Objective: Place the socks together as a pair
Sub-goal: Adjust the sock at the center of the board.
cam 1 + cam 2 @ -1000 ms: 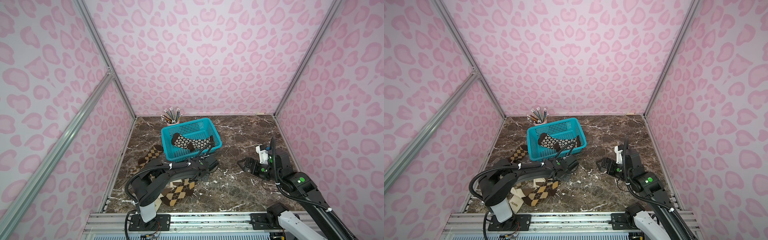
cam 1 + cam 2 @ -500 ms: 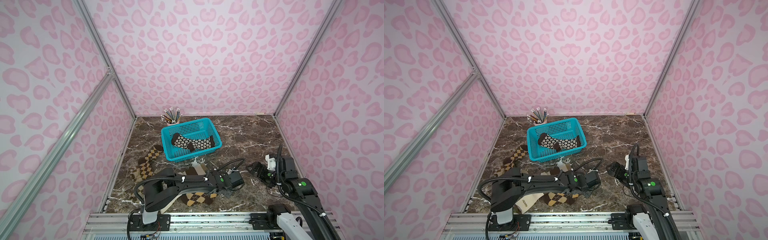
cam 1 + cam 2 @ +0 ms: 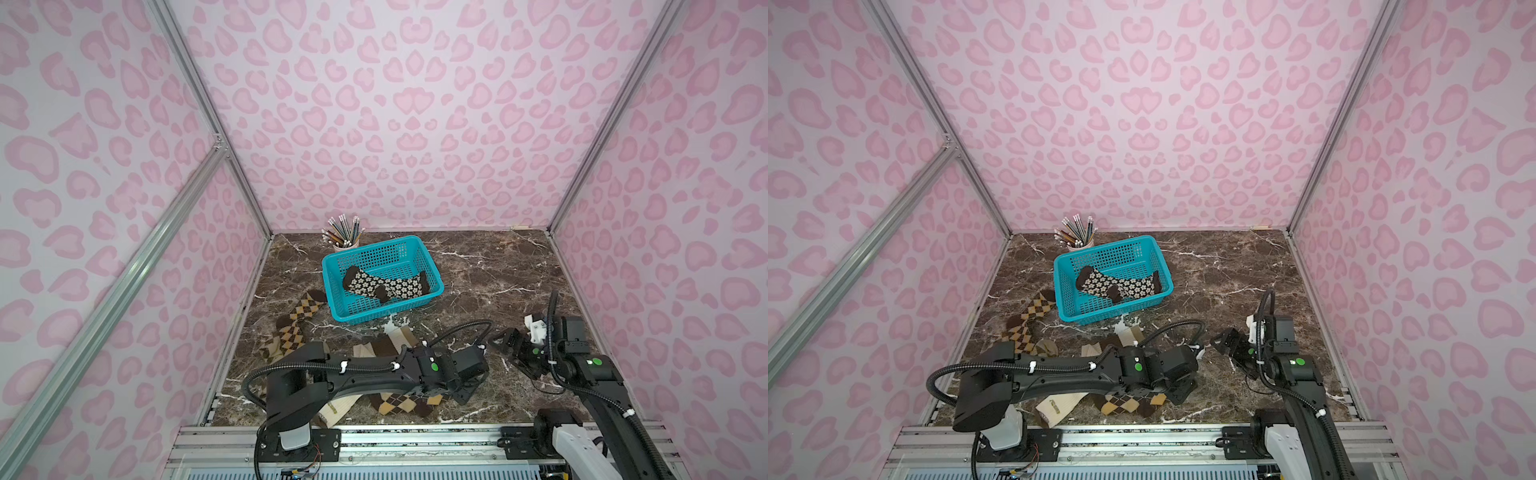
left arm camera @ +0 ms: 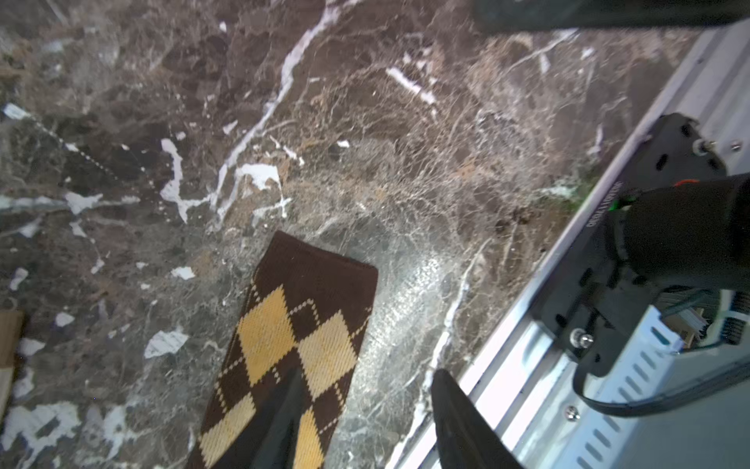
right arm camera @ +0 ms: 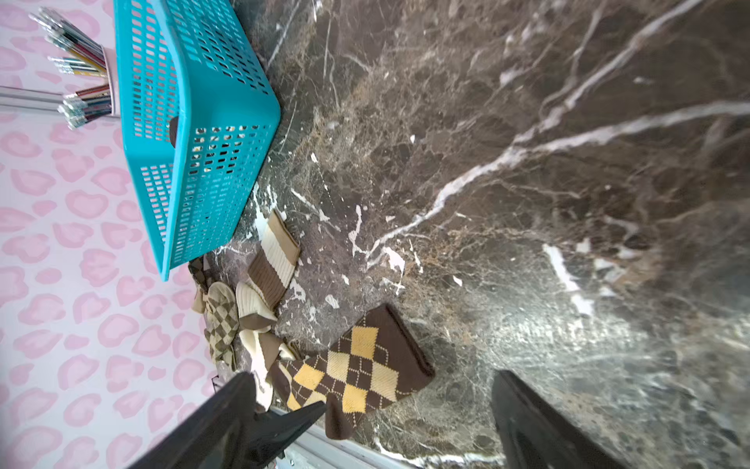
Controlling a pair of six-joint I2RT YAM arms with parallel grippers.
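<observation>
A brown-tan argyle sock (image 3: 401, 405) (image 3: 1125, 405) lies flat on the marble by the front rail. My left gripper (image 3: 469, 388) (image 4: 369, 373) stands open at its cuff end: one finger (image 4: 276, 426) is over the sock (image 4: 300, 325), the other is over bare marble, and nothing is held. A second argyle sock (image 3: 297, 328) lies at the left. A dark brown flowered sock (image 3: 386, 284) rests in the teal basket (image 3: 390, 311). My right gripper (image 3: 505, 338) (image 5: 371, 375) hangs open and empty to the right, looking at the front argyle sock (image 5: 365, 365).
Cream ribbed socks (image 5: 276, 256) and an olive diamond-check sock (image 5: 221, 320) are heaped between the basket and the left arm. A cup of pencils (image 3: 345, 237) stands behind the basket. The metal rail (image 4: 507, 365) runs right beside the left gripper.
My left gripper dragged the argyle sock a little to the right along the front, then opened and let it go. The right arm shifted a little to the front right.
</observation>
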